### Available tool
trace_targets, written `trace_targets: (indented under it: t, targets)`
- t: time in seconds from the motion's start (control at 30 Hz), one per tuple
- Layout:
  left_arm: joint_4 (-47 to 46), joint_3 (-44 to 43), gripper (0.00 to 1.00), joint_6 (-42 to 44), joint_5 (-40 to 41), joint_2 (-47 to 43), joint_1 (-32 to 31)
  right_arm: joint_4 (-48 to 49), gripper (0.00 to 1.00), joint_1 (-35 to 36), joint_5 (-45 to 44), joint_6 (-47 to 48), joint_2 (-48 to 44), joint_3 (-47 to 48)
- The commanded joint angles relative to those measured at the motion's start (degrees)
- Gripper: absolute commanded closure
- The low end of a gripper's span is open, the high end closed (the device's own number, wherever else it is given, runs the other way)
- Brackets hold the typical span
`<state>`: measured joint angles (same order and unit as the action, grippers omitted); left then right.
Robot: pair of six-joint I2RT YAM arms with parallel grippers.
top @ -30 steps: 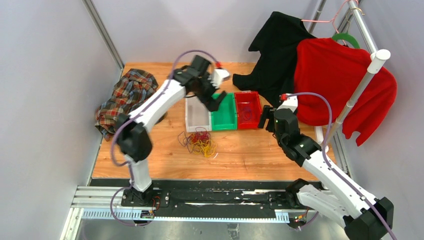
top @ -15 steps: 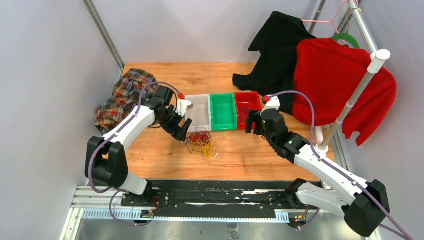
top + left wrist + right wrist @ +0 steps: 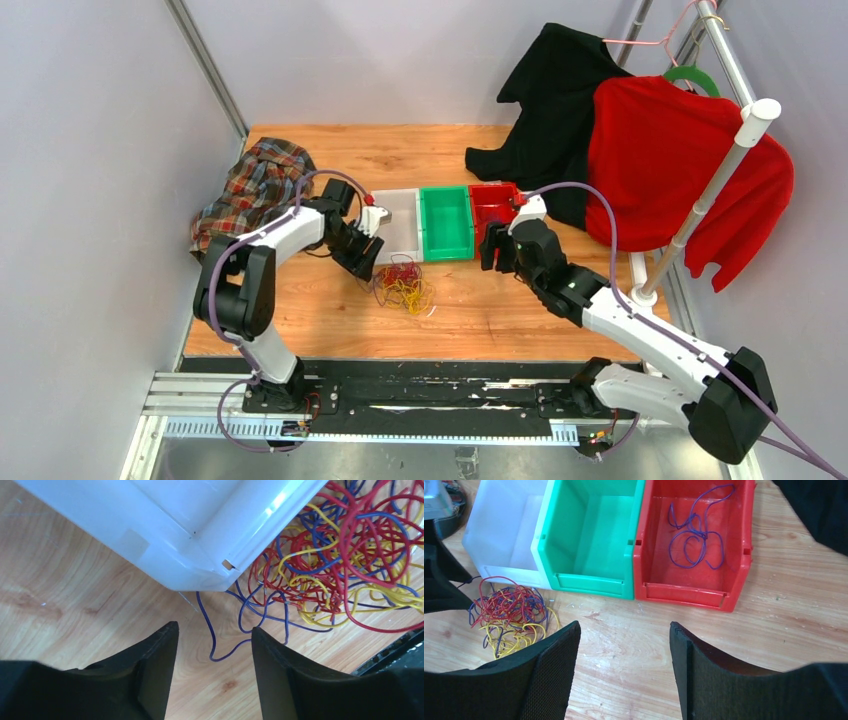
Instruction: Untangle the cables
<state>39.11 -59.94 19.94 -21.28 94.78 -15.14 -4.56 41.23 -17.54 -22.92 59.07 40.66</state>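
Left to right. A plaid cloth [image 3: 255, 190] lies bunched at the table's far left edge. The left gripper [image 3: 215, 630], raised over the bins a second ago, has come down to the wood just left of the cables [image 3: 345, 565]. Its jaws stand apart with nothing held, and a bend of a purple strand [image 3: 220, 652] lies in the gap. This likely marks the start of another pick, with that stray bend the nearest thing to pinch.

The cables rest on the table against the front corner of the white bin [image 3: 165, 540]. They form one small heap of thin red, yellow and purple strands, looped through one another, so the sorting is judged far from done. The green bin [image 3: 589, 582] beside it is empty. The red bin [image 3: 689, 592] holds a single purple cable [image 3: 694, 535], lying free in loose curls.

The right gripper [image 3: 624, 630] has shifted left from beside the red bin and now hovers in front of the bins, jaws apart and empty, well clear of the heap. A black garment [image 3: 560, 100] and a red garment [image 3: 680, 170] hang at far right.
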Motion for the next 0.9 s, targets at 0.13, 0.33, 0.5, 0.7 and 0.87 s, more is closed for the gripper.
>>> trace_targets:
  t: [0.13,0.33,0.5,0.7,0.87]
  targets:
    - [0.7,-1.4,0.86,2.4,-3.1,1.1,0.8,2.5,0.37,1.5,2.6,-0.9,1.0,1.7]
    - [7.1,-4.4,0.99,1.8,-6.9,-5.4,0.8,5.6,0.34,3.8,4.9,-0.4,3.5,3.0]
    - [15.6,-10.4,0.99,0.6,-12.9,-11.1,0.7,10.6,0.25,9.0,6.3,2.1,7.1,5.5]
    - [18.5,-14.1,0.99,-2.8,-17.3,-17.0,0.0,17.2,0.24,14.6,8.2,3.3,13.3,10.2]
    - [21.1,-17.5,0.99,-3.3,-19.8,-18.7,-2.4,20.7,0.23,16.8,8.7,3.2,18.7,14.1]
